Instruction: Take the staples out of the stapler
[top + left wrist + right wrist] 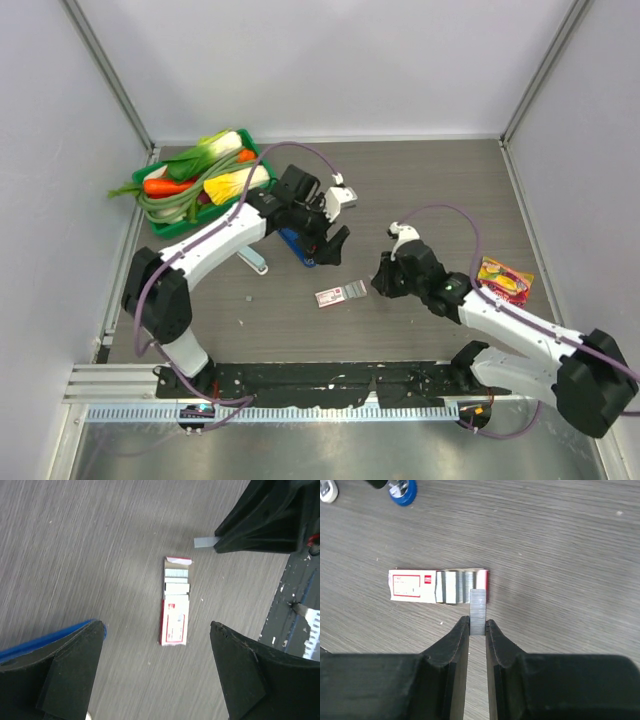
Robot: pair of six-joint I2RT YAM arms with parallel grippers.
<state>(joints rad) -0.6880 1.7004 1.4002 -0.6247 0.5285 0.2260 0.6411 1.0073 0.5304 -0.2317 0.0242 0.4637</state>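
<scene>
The right arm (520,335) reaches from the near right corner toward the middle of the surface (420,200), forearm low and wrist bent down. The right hand (477,625) points at the wood grain and is clenched on the strip of staples (478,610). This short silvery-grey bar is pinched by its near end between the two dark fingertips (461,630). The bar sticks out forward from the hand, and its far end reaches the edge of the red, white and grey packet (437,586), which lies flat with its flap open. Whether the strip touches the packet cannot be told. The left arm (215,245) stretches from the near left corner up and across to the centre. Its wrist is tipped so that the left hand (156,630) looks down at the same packet from the other side. The left hand is released, with its two fingers spread wide and nothing between them but bare surface and the packet below. The blue stapler (55,640) shows just beside one finger (75,665) of that hand, and the overhead view shows it under the left wrist. In the left wrist view the right hand appears at the top right, with the grey strip poking out of it. At the far left a green basket (165,222) holds vegetables (205,170), and a bright snack bag (505,280) lies near the right arm.
</scene>
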